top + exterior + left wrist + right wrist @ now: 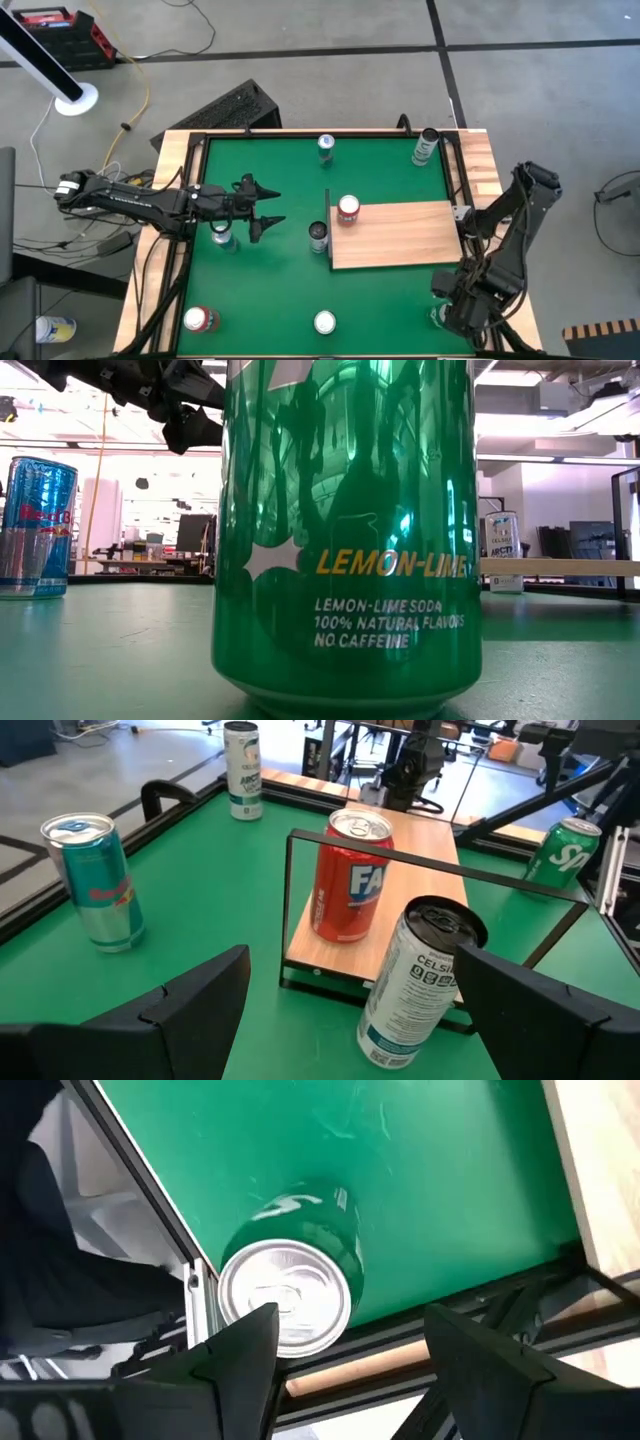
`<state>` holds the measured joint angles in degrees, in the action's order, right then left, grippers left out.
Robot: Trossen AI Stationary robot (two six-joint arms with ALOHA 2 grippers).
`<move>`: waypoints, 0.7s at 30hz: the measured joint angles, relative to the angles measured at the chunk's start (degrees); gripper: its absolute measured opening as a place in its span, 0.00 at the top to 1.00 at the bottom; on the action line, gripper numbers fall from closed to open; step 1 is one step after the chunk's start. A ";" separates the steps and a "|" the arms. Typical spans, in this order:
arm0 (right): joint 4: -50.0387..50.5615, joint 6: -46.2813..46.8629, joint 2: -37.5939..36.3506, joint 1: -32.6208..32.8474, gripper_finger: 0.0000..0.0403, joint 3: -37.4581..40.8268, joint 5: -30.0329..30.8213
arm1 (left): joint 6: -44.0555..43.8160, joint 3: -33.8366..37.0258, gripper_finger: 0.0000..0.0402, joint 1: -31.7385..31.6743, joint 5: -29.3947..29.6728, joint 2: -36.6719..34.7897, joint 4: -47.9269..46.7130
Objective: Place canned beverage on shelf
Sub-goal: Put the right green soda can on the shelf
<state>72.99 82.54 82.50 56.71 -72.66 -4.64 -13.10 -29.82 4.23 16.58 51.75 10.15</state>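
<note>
Right up against the low camera stands a green lemon-lime soda can (345,540), upright on the green tabletop (260,290) midway along its near edge. Above another green can in the near right corner hangs the right gripper (345,1345), fingers partly open with nothing between them, the can's silver top (283,1295) just beside one finger (235,1355).

Along the same near edge stands a red can (199,319) toward the left corner.

Further in, the left gripper (268,208) reaches over the tabletop from the left side, fingers spread apart and empty, pointing toward the shelf. A blue-and-silver can (222,236) stands beside that arm.

Ahead of those fingers, a dark-topped white can (415,985) stands on the green just outside the shelf's thin dark upright frame (430,865). The wooden shelf (400,235) lies flat right of centre. One red soda can (349,875) stands upright on its corner nearest the frame, on the far side.

At the far edge, another blue-and-silver can (326,146) stands near the middle, and a white can with green lettering (426,147) sits at the far right corner.
</note>
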 joint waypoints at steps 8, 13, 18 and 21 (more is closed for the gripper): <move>0.05 -3.39 1.08 -0.57 0.32 0.00 -1.42 | -0.05 0.00 0.17 0.00 -0.51 0.00 0.05; -0.13 -8.11 0.27 -2.32 0.32 0.00 -1.58 | -1.11 0.00 0.17 0.02 -0.97 0.00 0.12; -0.61 -13.03 0.29 -3.72 0.32 0.00 -1.84 | -1.09 0.00 0.17 0.02 -1.02 0.00 0.09; -1.72 -14.11 0.29 -3.98 0.32 0.00 -4.42 | -1.11 0.00 0.17 0.02 -1.02 0.00 0.09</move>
<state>71.27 68.43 82.78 52.73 -72.66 -9.06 -14.22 -29.82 4.25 15.55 51.75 10.24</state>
